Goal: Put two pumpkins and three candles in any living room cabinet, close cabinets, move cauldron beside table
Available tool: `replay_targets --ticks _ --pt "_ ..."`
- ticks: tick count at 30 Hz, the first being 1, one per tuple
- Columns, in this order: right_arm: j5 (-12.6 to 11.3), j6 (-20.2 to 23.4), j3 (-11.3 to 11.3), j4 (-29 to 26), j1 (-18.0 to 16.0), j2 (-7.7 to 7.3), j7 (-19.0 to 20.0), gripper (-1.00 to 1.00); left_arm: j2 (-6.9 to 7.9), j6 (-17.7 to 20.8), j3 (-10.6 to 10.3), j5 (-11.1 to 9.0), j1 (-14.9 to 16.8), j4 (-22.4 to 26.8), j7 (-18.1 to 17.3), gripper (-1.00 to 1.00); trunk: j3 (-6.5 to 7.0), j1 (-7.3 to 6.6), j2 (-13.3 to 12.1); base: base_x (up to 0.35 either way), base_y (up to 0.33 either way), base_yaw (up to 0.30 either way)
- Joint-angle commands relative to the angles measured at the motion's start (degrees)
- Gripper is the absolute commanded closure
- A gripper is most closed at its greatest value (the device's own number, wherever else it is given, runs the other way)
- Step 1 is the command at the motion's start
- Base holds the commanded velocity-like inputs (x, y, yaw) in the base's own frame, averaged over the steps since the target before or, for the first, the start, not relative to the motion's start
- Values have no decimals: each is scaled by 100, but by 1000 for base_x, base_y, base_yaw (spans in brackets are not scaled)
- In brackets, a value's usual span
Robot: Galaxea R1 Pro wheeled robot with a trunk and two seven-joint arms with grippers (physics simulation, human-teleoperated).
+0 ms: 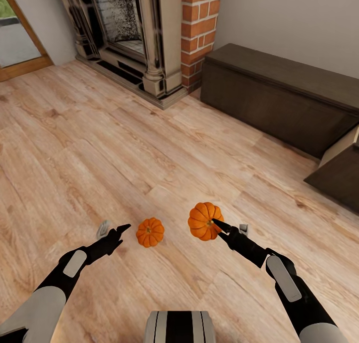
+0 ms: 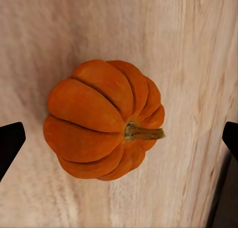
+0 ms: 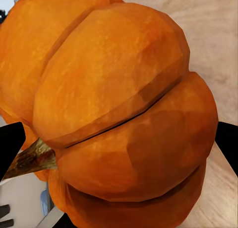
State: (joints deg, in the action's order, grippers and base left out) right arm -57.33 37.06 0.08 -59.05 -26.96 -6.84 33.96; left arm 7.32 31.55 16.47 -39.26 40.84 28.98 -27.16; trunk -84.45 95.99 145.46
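Observation:
Two bright-orange pumpkins show in the head view. One pumpkin (image 1: 149, 232) (image 2: 101, 121) sits on the wood floor, stem sideways. My left gripper (image 1: 112, 229) (image 2: 119, 141) hovers over it, open, with a fingertip on either side and not touching. The other pumpkin (image 1: 204, 221) (image 3: 124, 114) is lifted off the floor, and my right gripper (image 1: 227, 227) (image 3: 119, 143) is shut on it. The long dark-brown cabinet (image 1: 279, 91) stands against the white wall at the right. One of its drawers (image 1: 341, 171) is pulled out, showing a pale beige side. Candles and cauldron are out of view.
A fireplace (image 1: 134, 29) with a red-brick column (image 1: 199, 24) stands at the back. A wood-framed doorway (image 1: 17, 39) is at the far left. Light wood floor (image 1: 99, 148) stretches between me and the cabinet.

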Motion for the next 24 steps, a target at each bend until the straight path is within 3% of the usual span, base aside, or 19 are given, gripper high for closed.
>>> replay_targets --ticks 1,19,24 --pt "-47 38 1 -1 -2 -2 -13 100 -2 44 23 -20 3 -2 -8 -100 -3 -1 1 54 27 0" --pt "-48 38 1 -1 -2 -1 -13 100 4 18 23 -20 3 3 -8 -100 -3 -1 1 35 29 0" --pt "-46 38 1 -1 -2 -3 -13 100 6 24 23 -20 3 3 -8 -100 -114 12 8 0 0 0"
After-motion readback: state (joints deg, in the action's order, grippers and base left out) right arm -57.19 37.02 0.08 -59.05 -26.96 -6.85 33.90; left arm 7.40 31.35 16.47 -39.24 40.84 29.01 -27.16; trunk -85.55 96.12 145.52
